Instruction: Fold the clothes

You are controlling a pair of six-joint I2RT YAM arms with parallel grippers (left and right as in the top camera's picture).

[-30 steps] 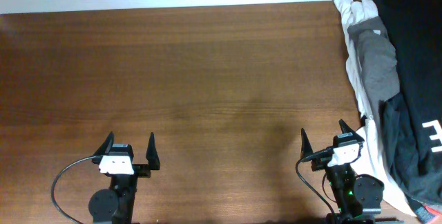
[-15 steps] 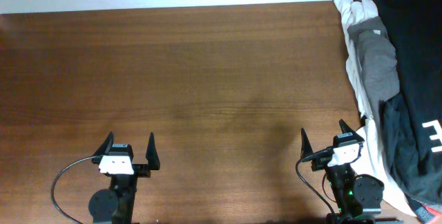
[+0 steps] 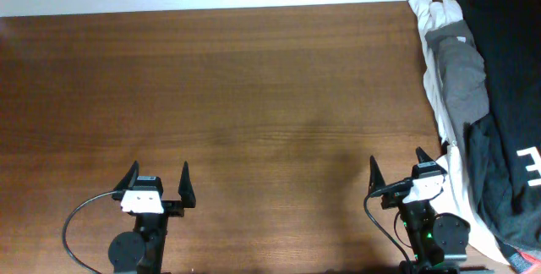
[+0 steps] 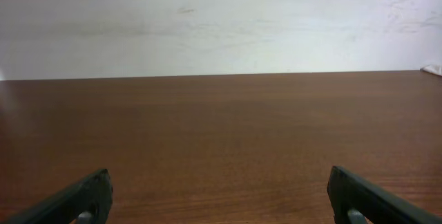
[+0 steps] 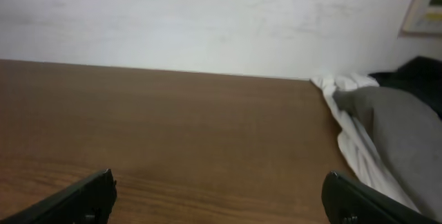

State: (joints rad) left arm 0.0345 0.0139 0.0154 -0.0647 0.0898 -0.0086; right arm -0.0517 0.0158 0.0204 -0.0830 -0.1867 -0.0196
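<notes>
Lettering (image 3: 529,166), white, on black T-shirt (image 3: 511,71)

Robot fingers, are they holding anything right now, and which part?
Nothing is held. The left gripper and right gripper both have open fingers, and the black T-shirt lies untouched at the table's right side.

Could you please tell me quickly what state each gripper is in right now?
Left gripper: open, holding nothing.
Right gripper: open, holding nothing.
</notes>
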